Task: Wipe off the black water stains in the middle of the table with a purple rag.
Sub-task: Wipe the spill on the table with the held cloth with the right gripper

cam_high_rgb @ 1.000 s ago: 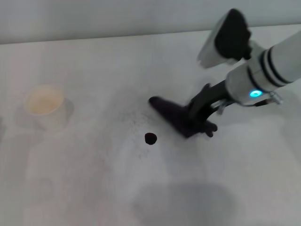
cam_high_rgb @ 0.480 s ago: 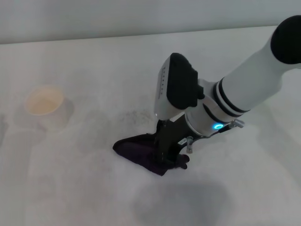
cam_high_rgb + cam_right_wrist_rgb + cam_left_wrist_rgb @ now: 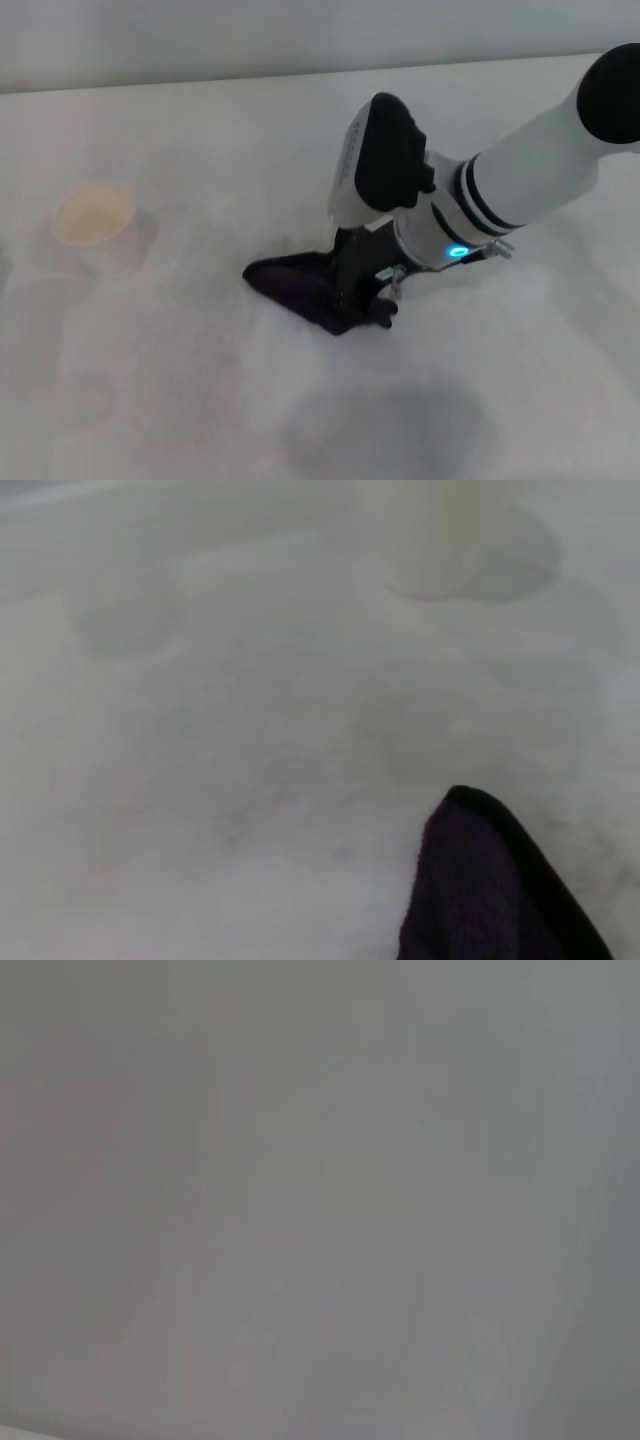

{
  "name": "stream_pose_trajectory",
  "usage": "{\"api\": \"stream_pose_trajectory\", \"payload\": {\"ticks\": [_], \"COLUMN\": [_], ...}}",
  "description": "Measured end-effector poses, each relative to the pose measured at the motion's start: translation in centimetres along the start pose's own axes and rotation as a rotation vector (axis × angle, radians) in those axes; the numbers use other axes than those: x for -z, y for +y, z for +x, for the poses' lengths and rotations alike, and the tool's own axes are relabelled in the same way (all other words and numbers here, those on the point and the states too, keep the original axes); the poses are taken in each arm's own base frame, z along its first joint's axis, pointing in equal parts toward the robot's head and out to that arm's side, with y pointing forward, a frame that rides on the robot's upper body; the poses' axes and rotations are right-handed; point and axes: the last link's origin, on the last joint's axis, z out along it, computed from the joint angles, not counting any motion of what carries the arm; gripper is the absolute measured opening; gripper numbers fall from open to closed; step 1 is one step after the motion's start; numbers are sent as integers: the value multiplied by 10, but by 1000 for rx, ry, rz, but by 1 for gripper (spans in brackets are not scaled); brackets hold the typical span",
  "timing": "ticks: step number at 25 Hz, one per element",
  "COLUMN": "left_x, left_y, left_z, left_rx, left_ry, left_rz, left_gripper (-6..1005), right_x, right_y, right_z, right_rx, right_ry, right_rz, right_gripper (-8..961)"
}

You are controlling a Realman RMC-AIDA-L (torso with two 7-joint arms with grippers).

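Observation:
My right gripper [image 3: 358, 300] is shut on the purple rag [image 3: 295, 281] and presses it flat on the white table [image 3: 200, 380] near the middle. The rag spreads out to the left of the fingers as a dark triangle. Its tip also shows in the right wrist view [image 3: 490, 890]. The black water stain does not show in any view; the spot where it lay is at or under the rag and gripper. My left gripper is out of view, and the left wrist view shows only blank grey.
A pale cream cup [image 3: 95, 226] stands on the table at the left, well apart from the rag; it also shows in the right wrist view [image 3: 440, 540]. Faint grey speckles lie around the middle of the table.
My right gripper swept the rag from the right-back, left and toward me over the black blot, then slid it slightly back. The blot no longer shows.

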Motion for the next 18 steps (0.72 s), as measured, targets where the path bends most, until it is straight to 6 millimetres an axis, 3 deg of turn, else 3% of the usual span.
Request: {"api": "stream_pose_trajectory", "payload": {"ticks": [11,14,18], "left_x": [1,1,1], "left_y": [-2,-2,-1], "left_z": [0,0,0], "left_rx": [2,2,2], "left_ry": [1,1,1], "left_rz": [9,9,9], "left_gripper": [891,891,891], "right_x": [18,14,2], "right_y": [-34,-26,-1], "right_z": [15,11,-2], "right_rx": [-128,-104,-26], "right_ry": [-26,-18,7], "right_rz": [126,100,11], "right_gripper": [121,121,121]}}
